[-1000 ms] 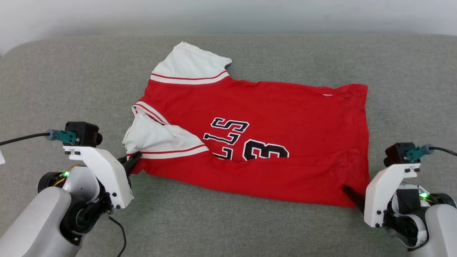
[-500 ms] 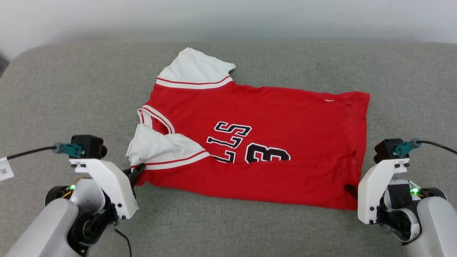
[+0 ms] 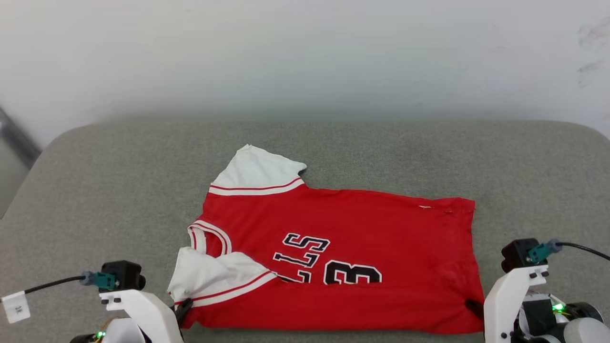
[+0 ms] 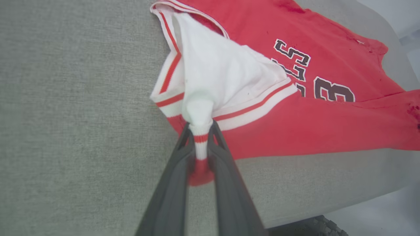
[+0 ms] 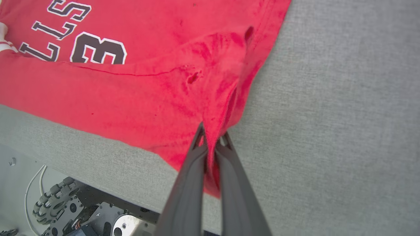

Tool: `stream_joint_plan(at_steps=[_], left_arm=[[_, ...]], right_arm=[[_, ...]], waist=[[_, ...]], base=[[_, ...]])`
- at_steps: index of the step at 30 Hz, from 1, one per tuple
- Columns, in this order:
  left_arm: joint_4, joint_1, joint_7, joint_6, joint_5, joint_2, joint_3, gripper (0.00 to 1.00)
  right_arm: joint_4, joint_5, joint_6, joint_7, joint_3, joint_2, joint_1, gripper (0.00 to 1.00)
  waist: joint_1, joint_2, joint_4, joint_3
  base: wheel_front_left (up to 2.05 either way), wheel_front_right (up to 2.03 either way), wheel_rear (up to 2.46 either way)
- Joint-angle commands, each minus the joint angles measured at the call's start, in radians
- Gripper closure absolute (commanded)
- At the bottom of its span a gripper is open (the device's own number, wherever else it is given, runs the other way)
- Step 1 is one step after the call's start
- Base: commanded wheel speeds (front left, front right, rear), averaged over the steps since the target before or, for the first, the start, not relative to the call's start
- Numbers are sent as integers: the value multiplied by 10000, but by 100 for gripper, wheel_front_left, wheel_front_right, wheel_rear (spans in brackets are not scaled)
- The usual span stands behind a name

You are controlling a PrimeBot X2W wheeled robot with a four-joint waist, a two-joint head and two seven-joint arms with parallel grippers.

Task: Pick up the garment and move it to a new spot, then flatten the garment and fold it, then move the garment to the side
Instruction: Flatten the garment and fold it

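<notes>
My left pincer and right pincer clamp the near corners of the garment, its long axis running left-right between them.

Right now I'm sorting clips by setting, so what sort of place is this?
Probably an indoor lab or test room rather than a home: a bare white wall, a grey fabric-covered pad serving as the work surface, and a red jersey laid out on it.

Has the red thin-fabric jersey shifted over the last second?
Yes: the jersey slid toward the robot; its white sleeve lies farther from the grey cushion's far edge.
</notes>
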Motion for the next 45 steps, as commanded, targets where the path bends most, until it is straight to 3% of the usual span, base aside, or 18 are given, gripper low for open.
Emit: stream_joint_plan(at_steps=[1,2,3,4,5,6,13,23,30,36,40,45], left_arm=[[90,174,-99,221,30,-110,-37,100],[152,222,-155,286,95,-195,-82,100],[236,223,-295,338,97,-332,-48,52],[376,181,-412,412,193,-409,-71,0],[508,115,-480,430,283,-453,-143,0],[748,-192,-1027,448,542,-613,-35,0],[699,-1084,-2518,598,1340,-567,432,0],[706,-3401,-2608,345,1557,-218,1048,0],[1334,-5725,-1056,-565,1411,496,936,0],[2200,-7657,1069,-1412,938,1138,787,0],[2727,-8579,2627,-1699,685,1539,561,0],[3350,-9172,4399,-1627,164,2038,580,0]], right_arm=[[-43,-108,-3,-145,36,-136,227,100],[-9,-87,-3,-233,21,-120,360,59],[-23,-109,-3,-404,-1,-129,428,0],[-41,-190,-3,-619,-26,-173,444,0],[-68,-210,-3,-843,18,-188,491,0],[-246,-313,-3,-1891,30,-110,506,0],[-783,-1214,-2,-4385,-79,67,217,0],[-1549,-2141,-3,-6101,-444,939,-771,0],[-2019,-2389,-3,-6734,-566,1440,-1633,0],[-2246,-2461,-3,-6970,-554,1688,-1995,0],[-2388,-2449,-3,-7199,-505,1772,-2108,0],[-2531,-2350,-3,-7435,-334,1831,-2176,0]], waist=[[1,0,47,10],[1,0,58,20],[1,0,63,34],[1,0,61,51],[1,0,50,72],[1,0,-73,112],[1,0,-541,251],[1,0,-1423,1750],[1,0,-2104,3337],[1,0,-2643,4347],[1,0,-2970,4864],[1,0,-3411,5455]], base=[[0,0,0],[0,0,0],[0,0,0],[0,0,0],[0,0,0],[0,0,0],[0,0,0],[0,0,0],[0,0,0],[0,0,0],[0,0,0],[0,0,0]])
